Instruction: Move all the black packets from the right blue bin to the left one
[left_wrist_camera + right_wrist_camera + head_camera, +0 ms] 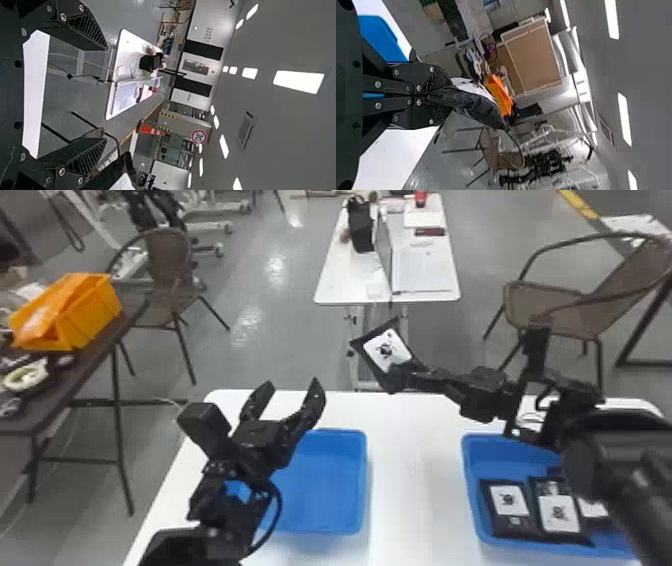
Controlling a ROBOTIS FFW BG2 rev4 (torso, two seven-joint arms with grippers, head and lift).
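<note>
Right gripper [400,372] has its fingers clamped on a black packet [382,347], while the left one [292,400]'s just hanging out fingers wide apart, nothing between them.

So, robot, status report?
Right gripper shut on black packet, raised. Left gripper open, by left bin, possibly in the way. More packets in right bin.

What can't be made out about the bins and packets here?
- Head view: the right bin's right part, and so its full packet count, behind the right arm.
- Head view: the left bin's left part and whatever may lie there, mostly behind the left arm.
- Right wrist view: the held packet's pinched end, hidden by the right gripper.
- Left wrist view: part of that packet, cut off by the bottom edge.
</note>
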